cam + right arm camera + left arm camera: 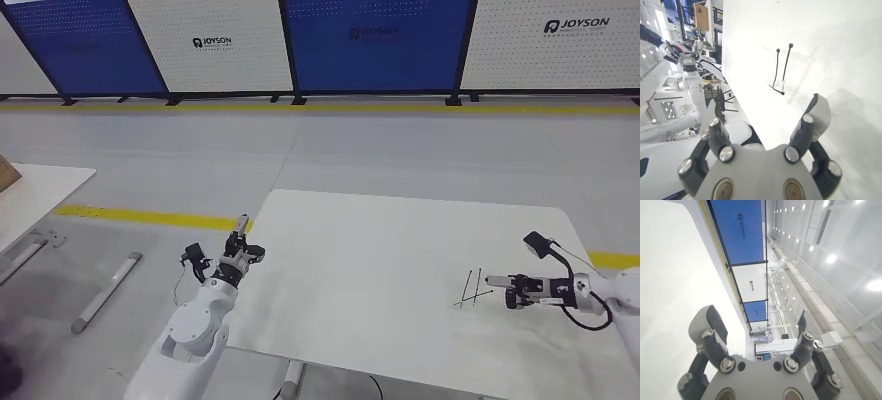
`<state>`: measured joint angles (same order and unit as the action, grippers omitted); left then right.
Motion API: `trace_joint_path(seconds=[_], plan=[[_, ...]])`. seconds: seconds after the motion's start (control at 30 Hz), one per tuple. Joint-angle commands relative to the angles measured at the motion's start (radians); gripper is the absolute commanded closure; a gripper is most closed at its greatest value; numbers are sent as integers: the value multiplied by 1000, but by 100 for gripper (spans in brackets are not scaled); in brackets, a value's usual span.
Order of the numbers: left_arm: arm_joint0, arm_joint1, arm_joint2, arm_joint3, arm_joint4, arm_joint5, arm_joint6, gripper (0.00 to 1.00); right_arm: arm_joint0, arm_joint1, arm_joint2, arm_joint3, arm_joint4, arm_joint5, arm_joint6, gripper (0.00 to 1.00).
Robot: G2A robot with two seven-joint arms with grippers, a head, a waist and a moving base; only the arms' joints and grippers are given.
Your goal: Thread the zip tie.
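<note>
We should pinch one tie (pixel 787 62) mid-length, low to the table (pixel 380 260), leaving its head (pixel 790 45) free for threading. The three ties lie just ahead of our right gripper (pixel 764 99), which is spread and empty. Our left gripper (pixel 756 310), likewise spread and empty, sits well apart at the table's opposite edge.

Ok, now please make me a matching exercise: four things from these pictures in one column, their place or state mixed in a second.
1 left gripper
2 right gripper
3 zip ties
4 table

A black, lying loose
B open, by the table's left edge
C white, bearing the ties
D open, close to the ties

Pairs: 1-B, 2-D, 3-A, 4-C
</note>
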<state>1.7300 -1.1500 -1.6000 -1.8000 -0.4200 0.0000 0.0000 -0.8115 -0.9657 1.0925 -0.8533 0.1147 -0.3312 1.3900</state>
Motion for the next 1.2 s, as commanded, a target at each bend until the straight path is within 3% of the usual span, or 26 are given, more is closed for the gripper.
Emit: trace_joint_path(seconds=[0.0,0.1,0.17,0.3,0.43,0.63,0.67,0.7,0.73,0.83,0.87,1.0,1.17], plan=[[0,0,0,0,0,0,0,0,0,0,0,0,0,0,0,0],[0,0,0,0,0,0,0,0,-10,-1,-8,-20,-24,-2,-32,0],[0,0,0,0,0,0,0,0,-25,-2,-19,-55,-52,25,-76,0],[0,0,0,0,0,0,0,0,-20,-6,-33,-66,-45,61,-55,0],[0,0,0,0,0,0,0,0,4,-14,-43,-27,6,59,-9,0],[0,0,0,0,0,0,0,0,38,-24,-61,55,12,52,-25,0],[0,0,0,0,0,0,0,0,42,-26,-64,67,15,49,-24,2],[0,0,0,0,0,0,0,0,46,-28,-66,80,20,47,-21,20],[0,0,0,0,0,0,0,0,52,-31,-70,98,29,45,-14,22],[0,0,0,0,0,0,0,0,66,-38,-80,136,37,29,-10,16],[0,0,0,0,0,0,0,0,70,-40,-82,146,39,24,-8,24],[0,0,0,0,0,0,0,0,86,-46,-89,184,52,9,-4,36],[0,0,0,0,0,0,0,0,103,-54,-99,226,61,7,-1,36]])
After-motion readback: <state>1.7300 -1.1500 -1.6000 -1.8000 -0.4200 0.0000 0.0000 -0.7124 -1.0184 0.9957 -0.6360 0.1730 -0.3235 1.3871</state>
